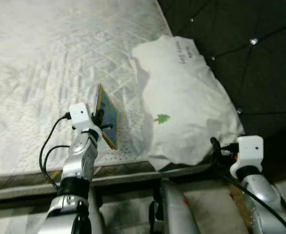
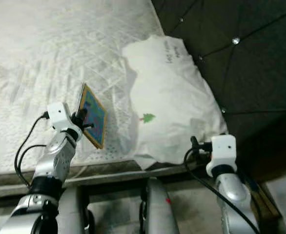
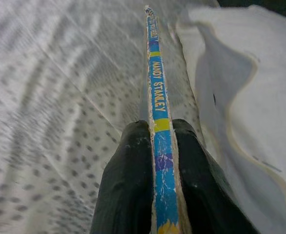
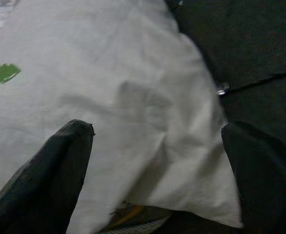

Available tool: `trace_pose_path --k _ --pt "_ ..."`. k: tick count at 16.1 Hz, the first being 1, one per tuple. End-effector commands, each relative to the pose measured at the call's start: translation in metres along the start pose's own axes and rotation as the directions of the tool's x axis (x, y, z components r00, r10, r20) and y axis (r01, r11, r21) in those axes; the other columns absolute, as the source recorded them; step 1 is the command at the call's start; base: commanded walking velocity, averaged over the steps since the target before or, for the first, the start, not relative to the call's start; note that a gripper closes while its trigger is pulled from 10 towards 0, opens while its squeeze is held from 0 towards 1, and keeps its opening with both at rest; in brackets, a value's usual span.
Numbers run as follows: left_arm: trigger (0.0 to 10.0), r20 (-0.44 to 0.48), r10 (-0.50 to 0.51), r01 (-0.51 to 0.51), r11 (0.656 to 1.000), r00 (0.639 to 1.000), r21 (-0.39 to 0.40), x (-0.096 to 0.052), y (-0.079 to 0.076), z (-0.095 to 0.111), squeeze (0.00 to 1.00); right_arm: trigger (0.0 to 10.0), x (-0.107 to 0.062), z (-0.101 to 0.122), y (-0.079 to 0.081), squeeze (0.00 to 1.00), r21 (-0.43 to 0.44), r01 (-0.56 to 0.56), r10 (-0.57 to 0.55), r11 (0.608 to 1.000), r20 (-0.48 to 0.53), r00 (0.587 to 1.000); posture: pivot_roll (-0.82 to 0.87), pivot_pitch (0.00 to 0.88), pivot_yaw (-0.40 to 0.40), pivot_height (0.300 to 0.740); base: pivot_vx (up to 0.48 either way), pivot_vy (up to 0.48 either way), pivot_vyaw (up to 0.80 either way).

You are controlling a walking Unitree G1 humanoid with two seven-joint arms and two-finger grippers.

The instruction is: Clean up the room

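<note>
Book (image 1: 107,117) held on edge above the quilted bed (image 1: 40,63), clamped by left gripper (image 3: 156,146) at its spine, white pillow (image 1: 187,107) at its 3 o'clock; right gripper (image 4: 157,161) fingers spread apart at pillow's near corner.

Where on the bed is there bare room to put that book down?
The quilted mattress lies bare beside the book held by the left gripper, away from the pillow. The headboard side is crowded: the white pillow covers it, right gripper open at its corner.

Likely a home bedroom: quilted mattress (image 1: 45,58), white pillow (image 1: 182,107), dark tufted headboard (image 1: 250,53).
</note>
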State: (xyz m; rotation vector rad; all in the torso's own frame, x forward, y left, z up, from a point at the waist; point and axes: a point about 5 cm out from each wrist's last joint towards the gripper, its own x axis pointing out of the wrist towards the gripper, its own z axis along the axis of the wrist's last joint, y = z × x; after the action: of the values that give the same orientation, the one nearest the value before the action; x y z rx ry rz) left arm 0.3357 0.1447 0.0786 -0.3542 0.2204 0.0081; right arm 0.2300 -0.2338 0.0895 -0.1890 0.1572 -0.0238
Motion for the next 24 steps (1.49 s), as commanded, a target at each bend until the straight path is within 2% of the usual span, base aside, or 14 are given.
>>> trace_pose_path --k 1,4,8,12,14,18,20,21,24 --pt "10.0 0.003 -0.021 0.021 0.999 1.0 -0.049 0.004 -0.008 -0.002 0.0 10.0 -0.003 0.006 -0.007 0.0 -0.011 0.005 -0.005 1.0 0.01 1.0 -0.22 0.177 -0.104 0.622 0.0 0.0 0.0" --pt "10.0 -0.066 -0.072 0.059 0.982 0.995 -0.177 0.012 -0.026 -0.017 0.0 10.0 -0.003 0.02 -0.01 0.0 -0.007 -0.019 0.019 1.0 0.036 0.999 -0.25 0.169 -0.117 0.622 0.0 0.0 0.0" --pt "10.0 -0.073 -0.121 0.107 0.98 0.99 -0.166 0.014 -0.037 -0.027 0.0 10.0 -0.008 0.028 0.004 0.0 0.035 -0.117 0.115 0.992 0.061 0.991 -0.27 0.167 -0.113 0.622 0.0 0.0 0.0" --pt "10.0 -0.06 -0.197 0.193 0.979 0.979 -0.065 0.015 -0.045 -0.026 0.0 10.0 -0.011 0.028 0.005 0.0 0.042 -0.104 0.101 0.994 0.059 0.993 -0.28 0.163 -0.096 0.622 0.0 0.0 0.0" --pt "10.0 -0.034 -0.27 0.271 0.962 0.962 0.03 0.015 -0.053 -0.023 0.0 10.0 -0.011 0.028 0.004 0.0 0.041 -0.091 0.089 0.995 0.056 0.994 -0.28 0.166 -0.092 0.622 0.0 0.0 0.0" --pt "10.0 -0.045 -0.269 0.272 0.955 0.962 0.119 0.013 -0.054 -0.029 0.0 10.0 -0.01 0.027 0.007 0.0 0.044 -0.09 0.088 0.995 0.057 0.995 -0.28 0.167 -0.087 0.622 0.0 0.0 0.0" --pt "10.0 -0.072 -0.265 0.272 0.953 0.962 0.131 0.012 -0.055 -0.034 0.0 10.0 -0.009 0.027 0.007 0.0 0.045 -0.091 0.088 0.995 0.058 0.994 -0.28 0.167 -0.087 0.622 0.0 0.0 0.0" --pt "10.0 -0.096 -0.243 0.256 0.954 0.965 0.156 0.011 -0.053 -0.038 0.0 10.0 -0.009 0.026 0.008 0.0 0.044 -0.091 0.088 0.995 0.059 0.994 -0.28 0.167 -0.087 0.622 0.0 0.0 0.0" --pt "10.0 -0.081 -0.155 0.169 0.962 0.985 0.216 0.012 -0.046 -0.036 0.0 10.0 -0.008 0.025 0.008 0.0 0.041 -0.088 0.085 0.995 0.06 0.995 -0.28 0.167 -0.087 0.622 0.0 0.0 0.0"
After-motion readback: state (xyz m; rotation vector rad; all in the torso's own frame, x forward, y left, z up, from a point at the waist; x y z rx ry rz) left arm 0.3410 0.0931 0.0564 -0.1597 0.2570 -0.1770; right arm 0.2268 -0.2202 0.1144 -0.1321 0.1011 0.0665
